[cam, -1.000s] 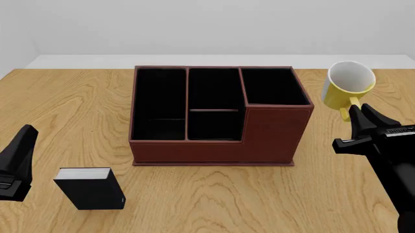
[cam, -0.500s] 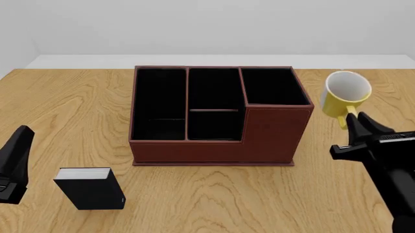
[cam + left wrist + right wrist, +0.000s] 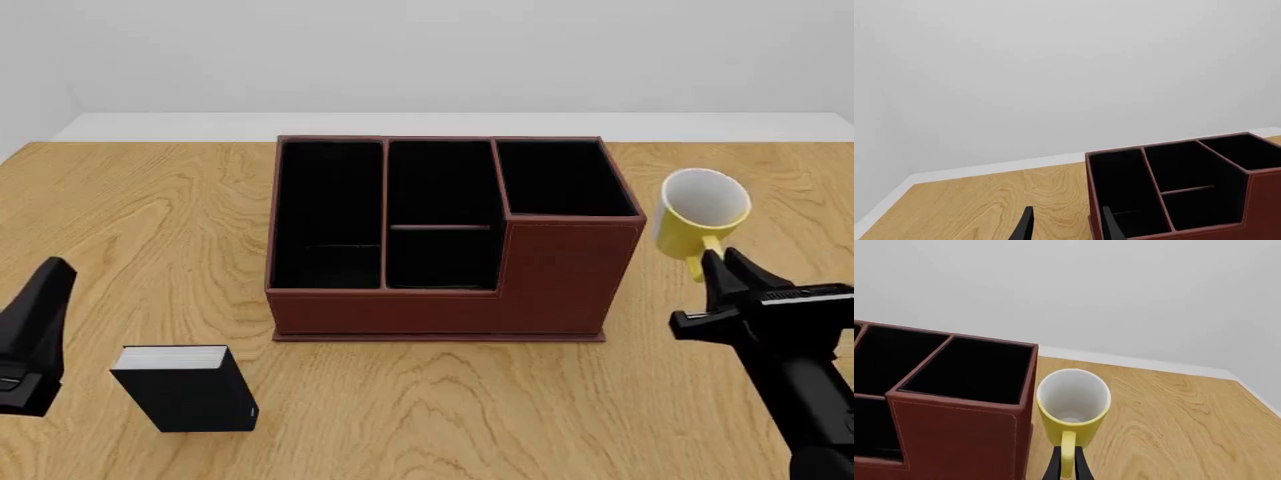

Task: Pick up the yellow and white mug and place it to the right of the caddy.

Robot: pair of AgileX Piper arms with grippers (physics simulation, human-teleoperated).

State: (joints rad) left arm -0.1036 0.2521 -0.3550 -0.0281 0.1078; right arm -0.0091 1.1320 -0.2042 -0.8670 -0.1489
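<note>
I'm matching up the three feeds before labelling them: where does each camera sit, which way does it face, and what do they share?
Front view: fixed above and behind the arms, looking forward and down at the table, caddy, black box; both arms show, left gripper, right gripper.
Left wrist view: behind the left gripper, facing the caddy and back wall; only fingertips show.
Right wrist view: behind the right gripper, shut on the yellow and white mug by its handle.
Shared: all three see the caddy; front and right wrist see the mug.
</note>
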